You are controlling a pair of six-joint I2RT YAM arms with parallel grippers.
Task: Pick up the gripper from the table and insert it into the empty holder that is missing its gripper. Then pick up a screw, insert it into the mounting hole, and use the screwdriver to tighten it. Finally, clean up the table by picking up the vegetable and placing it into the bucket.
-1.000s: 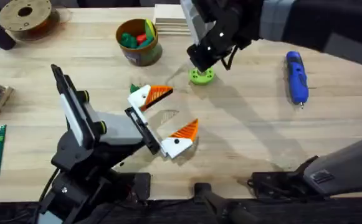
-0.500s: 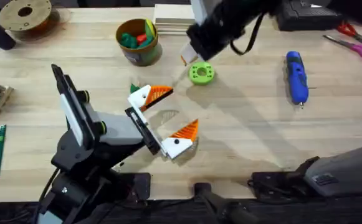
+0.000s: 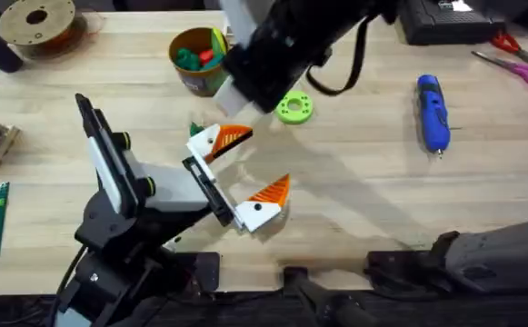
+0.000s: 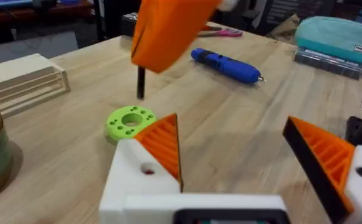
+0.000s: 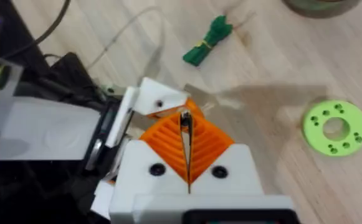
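My right gripper point(image 3: 245, 86) hangs above the table point(image 3: 363, 182) between the bucket point(image 3: 200, 62) and the lime-green ring point(image 3: 293, 108). Its orange pads point(image 5: 168, 146) are shut on a thin dark screw point(image 5: 185, 120), which hangs from it in the left wrist view point(image 4: 141, 84). My left gripper point(image 3: 250, 163) stands open below it, and both its white mounts point(image 3: 204, 143) carry orange tips. One mount shows a small hole point(image 5: 160, 104). The dark-green vegetable point(image 3: 195, 129) lies just beyond the left gripper. The blue screwdriver point(image 3: 433, 111) lies at the right. A loose gripper and an empty holder are out of view.
A brown filament spool point(image 3: 36, 23) stands at the back left. A stack of wood blocks point(image 3: 245, 23) sits behind the bucket. Scissors point(image 3: 518, 68) and a black box point(image 3: 436, 23) lie at the back right. A teal case point(image 4: 339, 40) sits beyond the screwdriver.
My right gripper has lifted off the lime-green ring and moved left, toward the left gripper, with the screw in it. The left arm has not moved.
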